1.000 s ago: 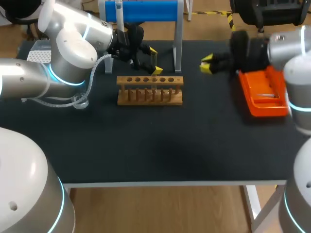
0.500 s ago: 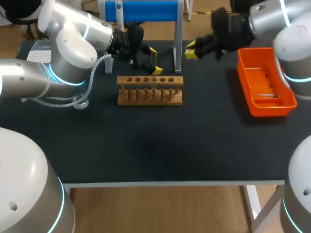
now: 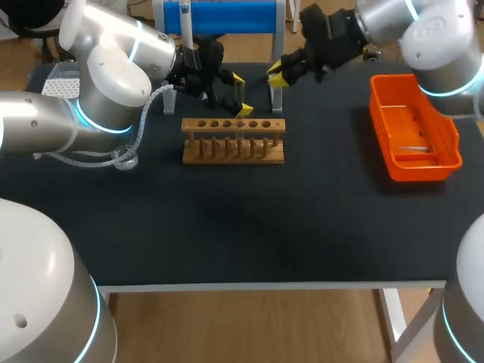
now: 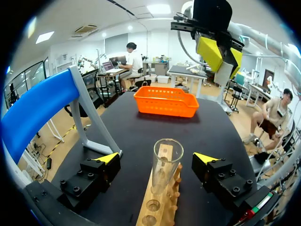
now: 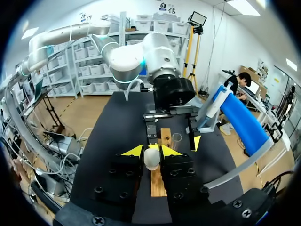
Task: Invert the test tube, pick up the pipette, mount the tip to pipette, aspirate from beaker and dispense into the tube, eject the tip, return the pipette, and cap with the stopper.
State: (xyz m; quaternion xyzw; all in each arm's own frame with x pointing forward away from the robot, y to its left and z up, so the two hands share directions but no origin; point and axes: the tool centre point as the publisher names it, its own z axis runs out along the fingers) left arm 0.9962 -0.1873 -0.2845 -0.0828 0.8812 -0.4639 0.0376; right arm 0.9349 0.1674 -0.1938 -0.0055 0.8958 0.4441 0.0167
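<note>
Right wrist view: right gripper [image 5: 151,152] pinches stopper [image 5: 151,159], left gripper [image 4: 157,158] spread around tube [image 4: 165,165].

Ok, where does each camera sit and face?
Head view: above, behind, looking down on the table; left arm, right arm show.
Left wrist view: on that arm, facing the test tube inside the open left end effector.
Right wrist view: on that arm, facing the rack; right end effector grips the stopper.
Both wrist views share the test tube.
</note>
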